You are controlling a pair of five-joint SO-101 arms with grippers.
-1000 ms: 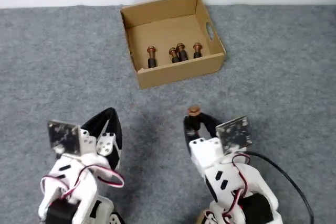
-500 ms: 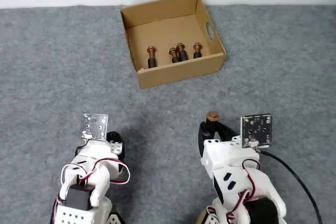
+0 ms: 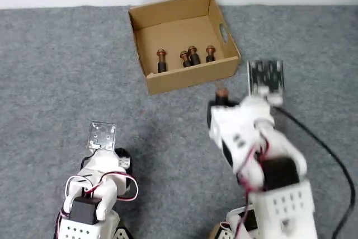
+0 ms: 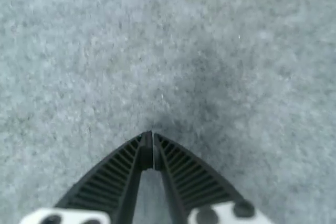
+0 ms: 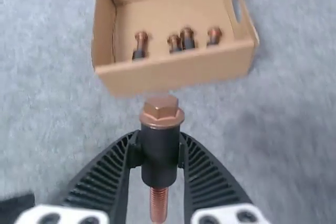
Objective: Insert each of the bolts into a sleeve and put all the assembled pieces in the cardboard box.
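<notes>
My left jaws sit pressed together, empty, over the tabletop [image 4: 79, 51]. My right jaws clench the sleeve [image 5: 157, 150] with its bolt [image 5: 161, 114] through it, just short of the cardboard box [image 5: 173, 74], where seemingly four assembled pieces [image 5: 181, 38] stand. Next, I judge: carry it over the near wall, lower, release.

Table [image 3: 56, 82]: top covered w/ grey short-pile carpet, edge to edge, running back to a white wall at the far side. Directly on it: 1 cardboard box [image 3: 190, 78], open-topped, at the far side approx. mid-width, near the wall but not touching it, turned slightly so its corners sit askew to the table edge; oval handle cut-out in its R side wall. Black cable [image 3: 330, 155] hangs from the R arm's wrist camera, curving twd the near edge, well apart from the box.
</notes>
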